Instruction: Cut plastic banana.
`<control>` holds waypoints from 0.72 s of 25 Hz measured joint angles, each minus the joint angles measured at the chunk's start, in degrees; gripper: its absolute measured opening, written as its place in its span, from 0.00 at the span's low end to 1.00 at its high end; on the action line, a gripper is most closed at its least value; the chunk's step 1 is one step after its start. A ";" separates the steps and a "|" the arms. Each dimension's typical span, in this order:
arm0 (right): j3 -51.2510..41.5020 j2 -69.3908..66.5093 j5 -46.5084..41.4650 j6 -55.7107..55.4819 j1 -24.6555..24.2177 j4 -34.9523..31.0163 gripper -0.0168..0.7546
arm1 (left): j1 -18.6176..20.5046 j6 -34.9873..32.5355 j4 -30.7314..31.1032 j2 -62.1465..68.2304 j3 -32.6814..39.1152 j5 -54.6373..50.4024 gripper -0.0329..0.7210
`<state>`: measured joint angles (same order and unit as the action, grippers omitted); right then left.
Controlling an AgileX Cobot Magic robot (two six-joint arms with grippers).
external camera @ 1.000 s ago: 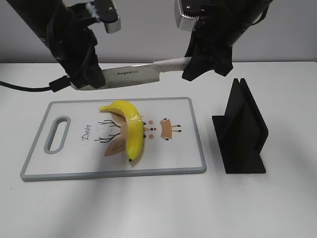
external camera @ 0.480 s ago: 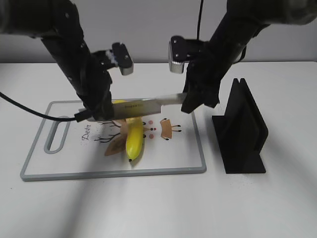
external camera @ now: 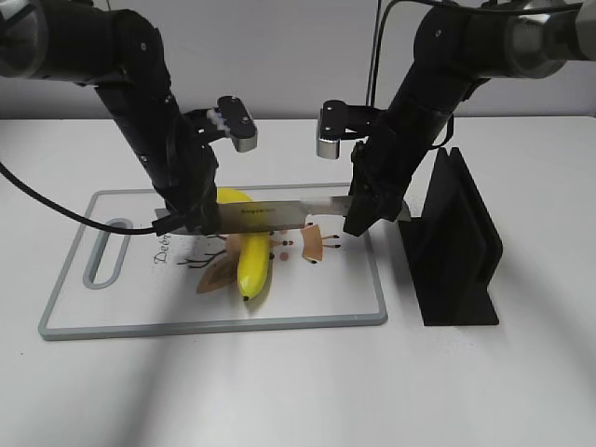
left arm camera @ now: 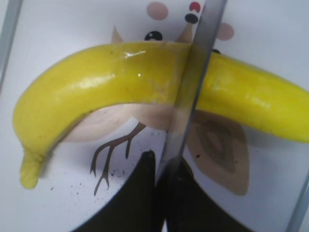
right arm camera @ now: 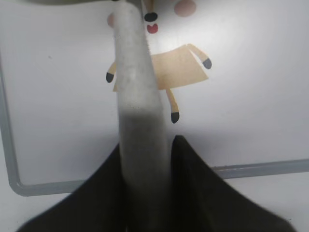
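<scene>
Knife (external camera: 279, 213) lowered from well above board a second ago, now laid across banana (external camera: 250, 253) at centre of frame; cut judged begun, not finished, fruit seen whole in left wrist view. Blade tip clamped by left gripper (external camera: 191, 222), handle clamped by right gripper (external camera: 358, 216), both closed on knife. Banana held on cutting board (external camera: 121, 312), left of centre. Long axis run from upper left toward lower centre, stem end farthest from camera, curve bowed right. Blade set crosswise to it. Black stand (external camera: 456, 247) left unused at right.
</scene>
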<state>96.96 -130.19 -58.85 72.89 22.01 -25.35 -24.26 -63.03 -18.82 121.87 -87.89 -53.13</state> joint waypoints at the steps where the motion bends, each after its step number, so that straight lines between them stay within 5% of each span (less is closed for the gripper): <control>1: -0.05 0.40 0.11 -0.07 0.05 0.05 0.28 | 0.00 0.02 0.12 -0.25 0.07 0.20 0.05; 18: -0.91 18.58 -5.04 -1.15 0.78 -2.45 0.27 | -0.54 0.89 2.53 -22.51 1.60 -5.75 0.05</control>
<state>96.05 -111.62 -63.89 71.74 22.79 -27.80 -24.80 -62.14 -16.30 99.36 -86.28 -58.88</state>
